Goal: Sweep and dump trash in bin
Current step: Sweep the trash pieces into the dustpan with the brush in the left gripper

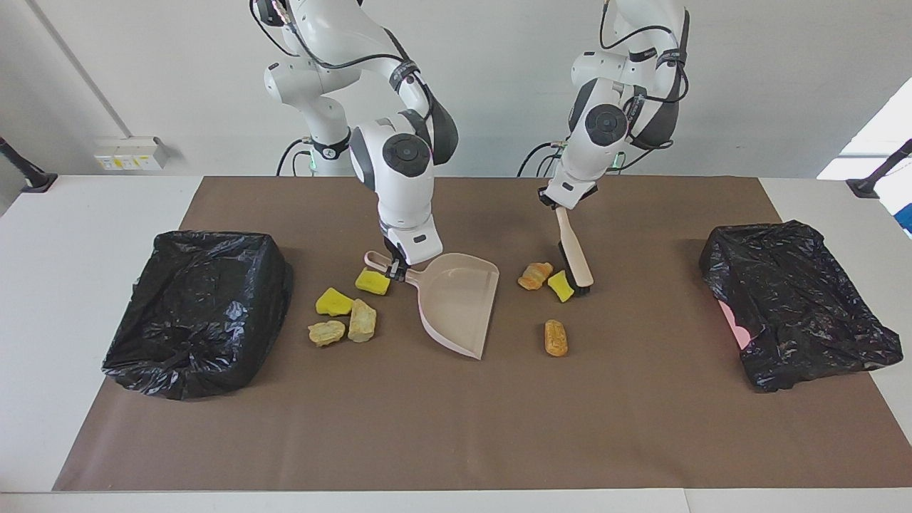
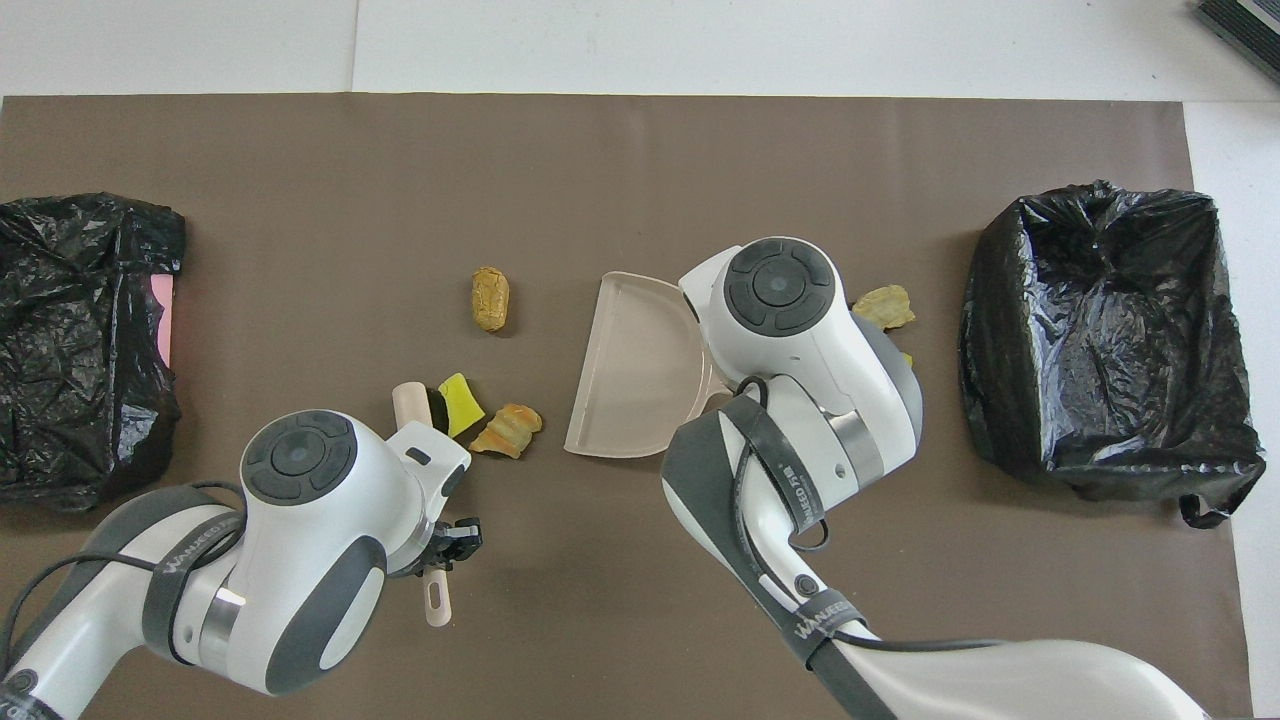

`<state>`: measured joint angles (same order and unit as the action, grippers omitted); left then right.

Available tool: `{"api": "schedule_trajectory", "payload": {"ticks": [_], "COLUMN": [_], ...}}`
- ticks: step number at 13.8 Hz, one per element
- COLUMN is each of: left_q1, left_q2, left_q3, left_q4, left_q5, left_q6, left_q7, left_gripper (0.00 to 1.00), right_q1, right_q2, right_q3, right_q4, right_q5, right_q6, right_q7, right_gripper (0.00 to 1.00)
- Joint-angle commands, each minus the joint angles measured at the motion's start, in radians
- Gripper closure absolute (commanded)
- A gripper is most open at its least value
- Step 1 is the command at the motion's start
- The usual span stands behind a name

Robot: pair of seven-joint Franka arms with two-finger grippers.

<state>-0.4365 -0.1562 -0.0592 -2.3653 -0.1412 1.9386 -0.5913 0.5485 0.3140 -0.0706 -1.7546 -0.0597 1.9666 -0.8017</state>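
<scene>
My right gripper (image 1: 394,268) is shut on the handle of the beige dustpan (image 1: 456,303), whose open mouth faces the left arm's end of the table. My left gripper (image 1: 557,206) is shut on the handle of the beige brush (image 1: 573,249). Its black bristles rest on the mat beside a yellow chunk (image 1: 561,285) and a croissant-like piece (image 1: 534,276). A brown lump (image 1: 556,337) lies farther from the robots. Several more pieces of trash (image 1: 333,302) lie beside the dustpan handle, toward the right arm's end. Overhead, the dustpan (image 2: 630,370) and brush (image 2: 408,400) show, but the right gripper is hidden.
Two bins lined with black bags stand on the brown mat (image 1: 456,427). One bin (image 1: 199,310) is at the right arm's end and the other bin (image 1: 798,303) is at the left arm's end. White table shows around the mat.
</scene>
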Motion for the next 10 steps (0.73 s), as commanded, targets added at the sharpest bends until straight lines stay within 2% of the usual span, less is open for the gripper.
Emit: {"api": "schedule_trajectory", "payload": {"ticks": [1,4,6,8,10], "left_q1": [-0.02,-0.034,-0.056,-0.129,-0.143], "left_q2": [-0.007,0.004,0.03,0.078,0.122], "left_q3": [-0.007,-0.01,-0.013,-0.013,-0.014], "left_q4": [-0.031,-0.025,-0.008,-0.002,0.064], "left_q5": [0.009,-0.017,-0.125,-0.143,-0.162], "left_q6": [0.104,0.138,0.149,0.239,0.269], "left_q7": [-0.062,-0.032,0.074,0.07,0.082], "left_gripper": [1.0,1.0,1.0,1.0,1.0], "right_q1": [-0.004,-0.004,-0.004,-0.005,-0.007], "right_q2": [-0.004,-0.006,-0.006,-0.006,-0.006], "right_q3": [0.005,0.005,0.005,0.005,0.005], "right_q4": [-0.017,-0.045,-0.045,-0.046,-0.046], "right_q5": [-0.011,-0.009,-0.009,-0.008,-0.008], "right_q6": [0.021,0.061,0.061,0.061,0.061], "right_q7": [0.006,0.019,0.019,0.019,0.019], "right_gripper": [1.0,1.0,1.0,1.0,1.0]}}
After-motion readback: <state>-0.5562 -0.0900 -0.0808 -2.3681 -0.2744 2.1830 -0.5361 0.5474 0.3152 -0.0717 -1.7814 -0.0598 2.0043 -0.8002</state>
